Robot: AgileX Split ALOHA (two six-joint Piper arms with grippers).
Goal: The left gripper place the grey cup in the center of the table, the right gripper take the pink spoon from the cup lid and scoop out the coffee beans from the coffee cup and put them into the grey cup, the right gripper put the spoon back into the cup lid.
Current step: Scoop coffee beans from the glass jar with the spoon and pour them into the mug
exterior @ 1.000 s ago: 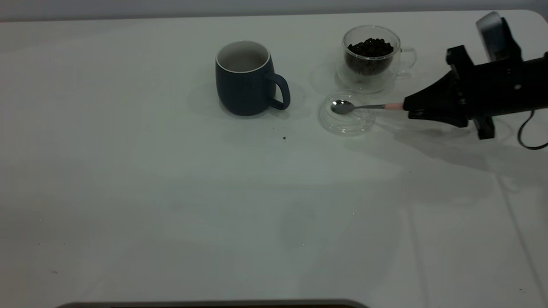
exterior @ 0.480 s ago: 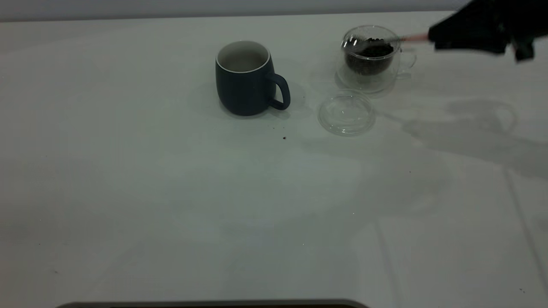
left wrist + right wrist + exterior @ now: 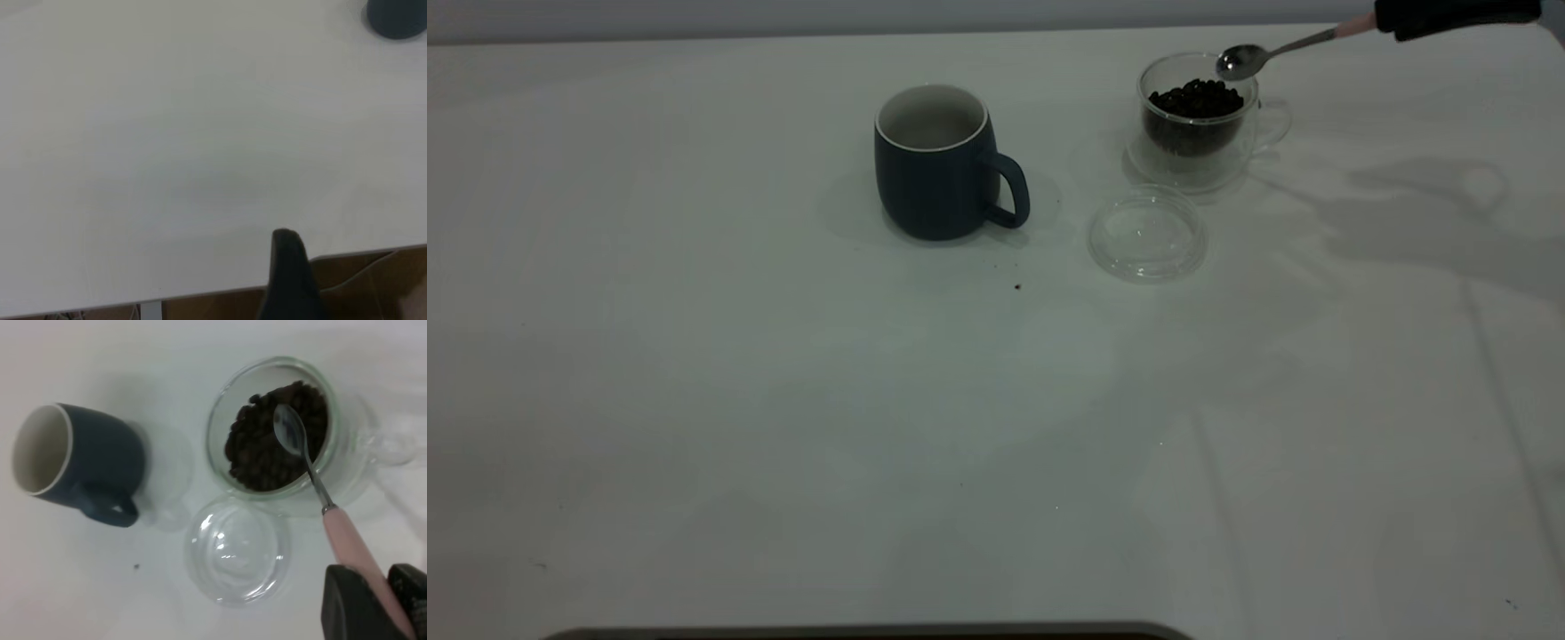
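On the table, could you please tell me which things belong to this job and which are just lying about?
Job: grey cup; coffee cup with coffee beans; cup lid; pink spoon, held by the right gripper.

Lying about: dark speck on the table.

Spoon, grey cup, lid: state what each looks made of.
Spoon: shiny metal bowl and neck, matte pink handle, probably plastic or coated. Grey cup: likely glazed ceramic, opaque with a pale inside. Lid: clear, with glints, glass or plastic.
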